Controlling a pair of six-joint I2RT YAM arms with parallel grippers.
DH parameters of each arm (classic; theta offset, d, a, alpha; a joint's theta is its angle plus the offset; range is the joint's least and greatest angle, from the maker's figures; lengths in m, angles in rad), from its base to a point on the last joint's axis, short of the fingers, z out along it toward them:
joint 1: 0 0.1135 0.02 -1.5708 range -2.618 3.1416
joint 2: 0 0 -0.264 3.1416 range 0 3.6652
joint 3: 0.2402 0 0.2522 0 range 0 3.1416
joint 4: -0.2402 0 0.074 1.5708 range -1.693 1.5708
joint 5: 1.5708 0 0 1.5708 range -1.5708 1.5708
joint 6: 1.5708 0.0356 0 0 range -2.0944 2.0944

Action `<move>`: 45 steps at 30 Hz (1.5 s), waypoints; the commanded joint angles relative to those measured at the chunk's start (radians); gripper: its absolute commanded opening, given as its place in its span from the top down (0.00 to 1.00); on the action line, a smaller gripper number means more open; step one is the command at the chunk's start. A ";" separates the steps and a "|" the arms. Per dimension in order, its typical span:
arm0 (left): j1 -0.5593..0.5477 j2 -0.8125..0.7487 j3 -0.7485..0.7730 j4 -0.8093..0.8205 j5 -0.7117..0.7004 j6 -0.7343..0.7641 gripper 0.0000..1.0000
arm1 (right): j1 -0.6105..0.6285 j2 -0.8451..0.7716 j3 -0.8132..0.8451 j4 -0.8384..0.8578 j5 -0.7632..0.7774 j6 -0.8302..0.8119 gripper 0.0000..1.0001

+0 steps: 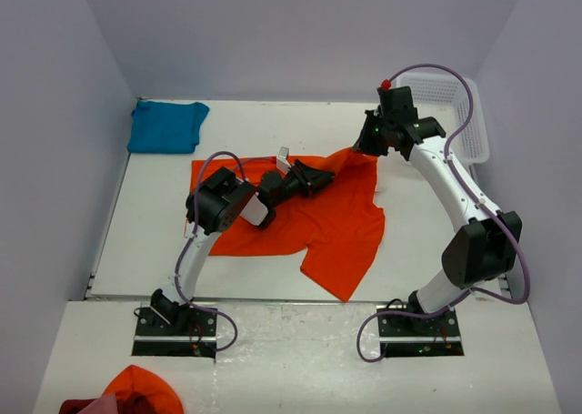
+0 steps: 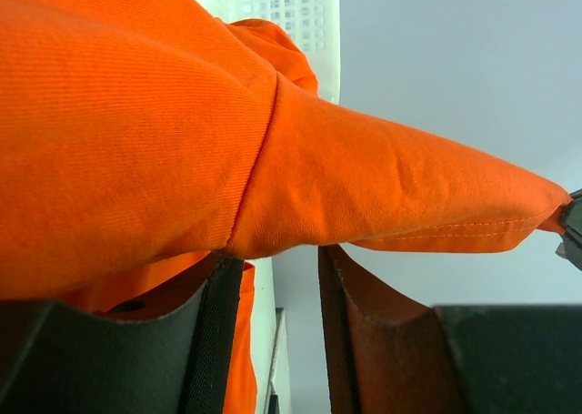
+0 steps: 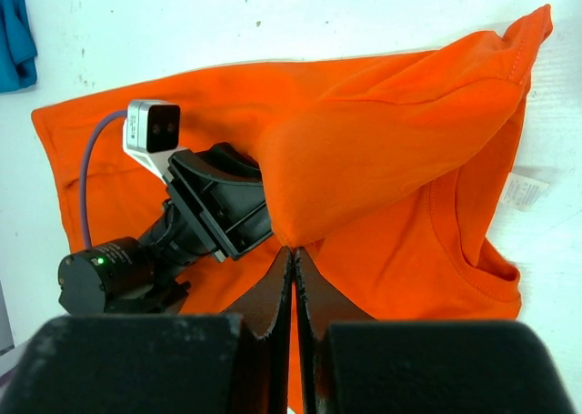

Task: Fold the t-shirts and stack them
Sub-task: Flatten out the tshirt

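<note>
The orange t-shirt (image 1: pixel 336 223) lies spread on the middle of the white table, its white neck label (image 3: pixel 526 191) showing. My right gripper (image 1: pixel 368 146) is shut on a corner of it (image 3: pixel 294 250) and holds that part lifted as a fold (image 3: pixel 391 141). My left gripper (image 1: pixel 314 179) is low over the shirt with its fingertips under the lifted fold; its jaws stand apart (image 2: pixel 277 255) and the orange cloth (image 2: pixel 136 114) drapes across them. The teal-blue t-shirt (image 1: pixel 166 126) lies folded at the back left corner; its edge also shows in the right wrist view (image 3: pixel 11 32).
A white mesh basket (image 1: pixel 455 114) stands at the back right, behind the right arm. A heap of orange and red cloth (image 1: pixel 136 391) lies on the near shelf at the bottom left. Grey walls close in the table on three sides.
</note>
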 commanded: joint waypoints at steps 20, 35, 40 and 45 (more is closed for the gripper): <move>0.000 -0.058 0.025 0.519 0.015 0.083 0.61 | -0.004 -0.012 0.061 -0.022 -0.033 -0.025 1.00; 0.028 -0.024 0.080 0.548 0.031 0.097 0.68 | -0.004 0.005 0.093 -0.047 -0.031 -0.037 1.00; 0.034 -0.024 0.090 0.551 0.038 0.097 0.73 | -0.003 0.008 0.097 -0.050 -0.037 -0.042 1.00; 0.039 -0.020 0.091 0.551 0.038 0.095 0.88 | -0.003 0.010 0.101 -0.055 -0.036 -0.043 1.00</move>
